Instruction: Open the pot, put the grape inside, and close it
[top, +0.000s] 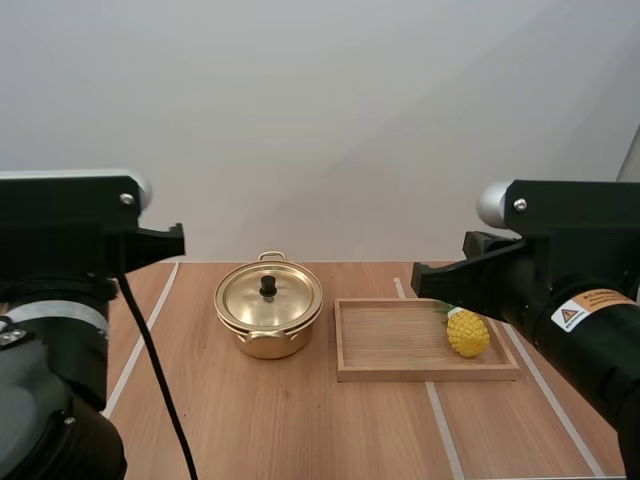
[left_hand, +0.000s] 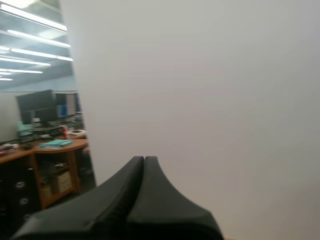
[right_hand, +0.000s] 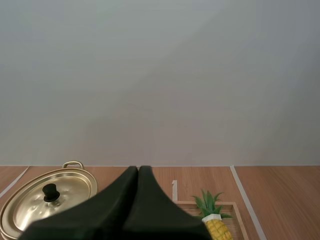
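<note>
A golden pot (top: 268, 312) stands left of centre on the wooden table, its lid (top: 270, 295) on, with a black knob on top. To its right lies a wooden tray (top: 390, 340) holding a yellow toy pineapple (top: 467, 332) with green leaves at its right end; I see no grapes. My left gripper (left_hand: 143, 160) is shut on nothing, raised well above the table. My right gripper (right_hand: 138, 169) is shut too, held high and back from the pot lid (right_hand: 47, 200) and the pineapple (right_hand: 216, 226). In the high view both arms sit near the camera, apart from the objects.
White tape lines (top: 150, 320) run along the table on both sides of the pot and the tray. A plain white wall stands behind the table. Bare wood (top: 300, 420) lies in front of the pot and the tray.
</note>
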